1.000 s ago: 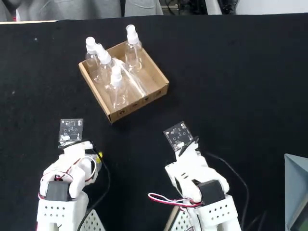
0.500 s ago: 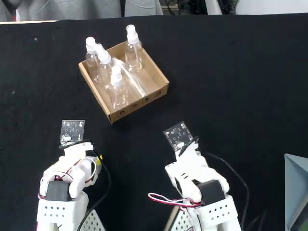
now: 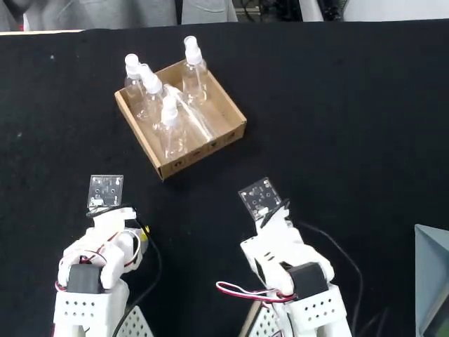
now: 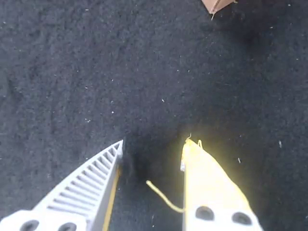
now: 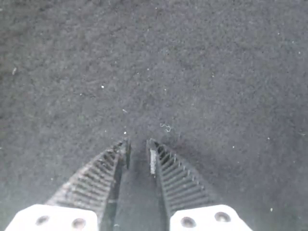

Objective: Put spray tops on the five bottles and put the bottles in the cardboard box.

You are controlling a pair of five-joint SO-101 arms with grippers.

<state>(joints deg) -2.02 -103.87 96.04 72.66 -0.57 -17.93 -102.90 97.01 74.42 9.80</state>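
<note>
Bottles with spray tops stood in the cardboard box, left of centre on the desk, their number unclear. Left tool was spread, right tool nearly pressed together; a grey object sat cut off right.

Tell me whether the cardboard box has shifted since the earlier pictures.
No. The cardboard box lies where it did in the high view, just as far from the far edge of the table.

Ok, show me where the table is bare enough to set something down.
Widest bare patch: the black table right of the cardboard box. Also the strip between box and left arm and right arm. Crowded: inside the box, packed with spray bottles.
</note>
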